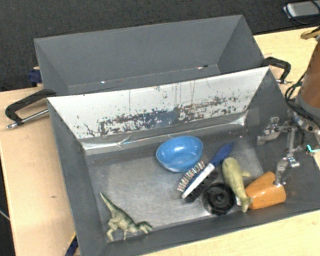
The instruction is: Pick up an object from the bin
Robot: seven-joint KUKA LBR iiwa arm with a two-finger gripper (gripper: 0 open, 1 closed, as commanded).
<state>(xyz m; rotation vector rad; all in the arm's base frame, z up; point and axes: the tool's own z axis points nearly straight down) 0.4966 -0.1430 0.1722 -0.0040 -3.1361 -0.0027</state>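
Gripper (280, 147) hovers at 3 o'clock in the grey bin (78, 187), fingers spread apart with nothing between them. Nearest, at its 7 o'clock, lies an orange block (264, 193) touching a pale green gourd (235, 181); a black cap (219, 198), brush (195, 180) and blue bowl (180, 152) lie toward 9 o'clock.

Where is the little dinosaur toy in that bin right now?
In the camera view, the dinosaur toy stands alone near the bin's front left corner, well left of the blue bowl and the brush, far from the gripper at the right.
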